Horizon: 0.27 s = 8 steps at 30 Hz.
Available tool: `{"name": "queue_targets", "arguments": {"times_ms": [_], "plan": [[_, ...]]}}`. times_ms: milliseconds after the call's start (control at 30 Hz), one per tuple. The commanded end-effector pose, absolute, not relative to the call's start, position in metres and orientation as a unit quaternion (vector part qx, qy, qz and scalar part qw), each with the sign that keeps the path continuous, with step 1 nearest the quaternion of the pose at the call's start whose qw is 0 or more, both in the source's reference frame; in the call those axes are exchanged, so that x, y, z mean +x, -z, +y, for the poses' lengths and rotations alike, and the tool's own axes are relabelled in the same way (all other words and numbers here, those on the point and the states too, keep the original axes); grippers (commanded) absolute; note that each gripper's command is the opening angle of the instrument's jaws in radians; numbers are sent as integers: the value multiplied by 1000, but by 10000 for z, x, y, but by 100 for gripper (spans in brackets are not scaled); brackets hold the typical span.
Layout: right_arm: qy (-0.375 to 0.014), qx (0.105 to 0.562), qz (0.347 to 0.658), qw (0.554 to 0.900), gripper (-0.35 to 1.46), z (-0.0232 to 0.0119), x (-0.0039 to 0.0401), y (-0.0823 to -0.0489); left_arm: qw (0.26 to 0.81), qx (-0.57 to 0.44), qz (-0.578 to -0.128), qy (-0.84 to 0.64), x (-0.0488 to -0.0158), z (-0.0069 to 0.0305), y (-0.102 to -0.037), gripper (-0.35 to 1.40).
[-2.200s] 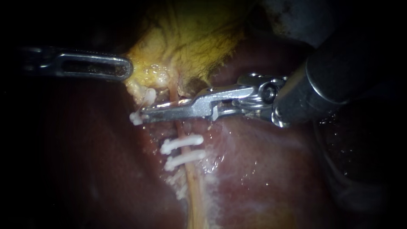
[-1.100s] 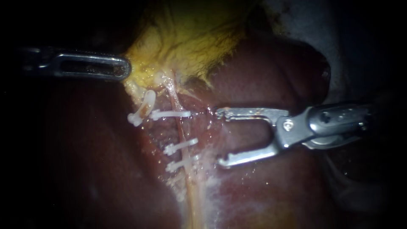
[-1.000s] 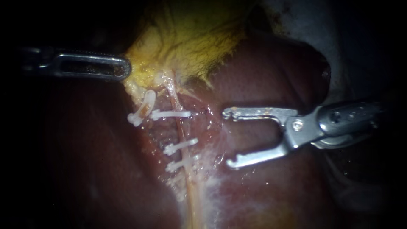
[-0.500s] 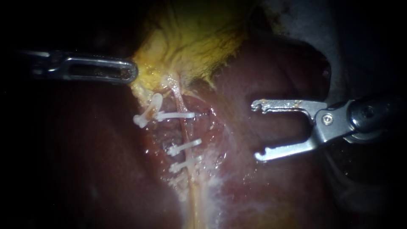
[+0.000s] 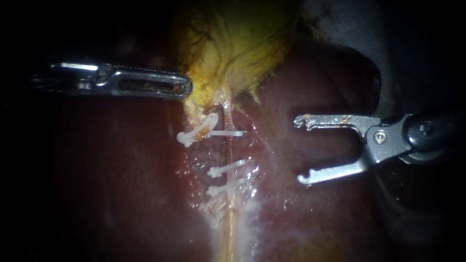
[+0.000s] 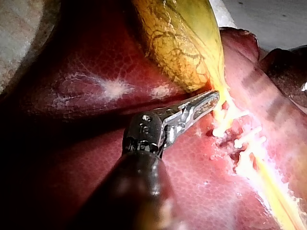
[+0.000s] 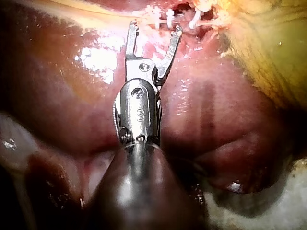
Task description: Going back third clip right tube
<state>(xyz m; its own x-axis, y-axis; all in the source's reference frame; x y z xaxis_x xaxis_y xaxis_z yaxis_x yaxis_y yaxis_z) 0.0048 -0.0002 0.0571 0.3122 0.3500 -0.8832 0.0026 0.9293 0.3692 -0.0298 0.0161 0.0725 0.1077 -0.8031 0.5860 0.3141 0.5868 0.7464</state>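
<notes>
Step judged: backing off from third clip [image 5: 228, 133], seated across right tube [image 5: 228, 213] | right instrument [image 5: 298, 151] well apart, jaws wide open, empty | left instrument [image 5: 184, 90] pinches gallbladder [image 5: 233, 43] edge | next: straight retreat, clearing liver [image 5: 315, 218].

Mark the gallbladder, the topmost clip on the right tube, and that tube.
gallbladder [image 5: 238, 43]: endoscope view, middle of its yellow wall.
topmost clip [image 5: 228, 132]: endoscope view, middle of its white bar.
right tube [image 5: 229, 218]: endoscope view, bare stretch below the clips.
</notes>
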Motion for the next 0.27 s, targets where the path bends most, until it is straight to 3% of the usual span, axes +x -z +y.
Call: {"name": "queue_targets", "arguments": {"times_ms": [33,267], "plan": [[-109,153,576,795,58,-3,48,-572,709,227,-539,394,-298,161,-725,-35],[-110,152,575,796,58,-2,50,-572,709,228,-539,394,-296,161,-724,-35]]}}
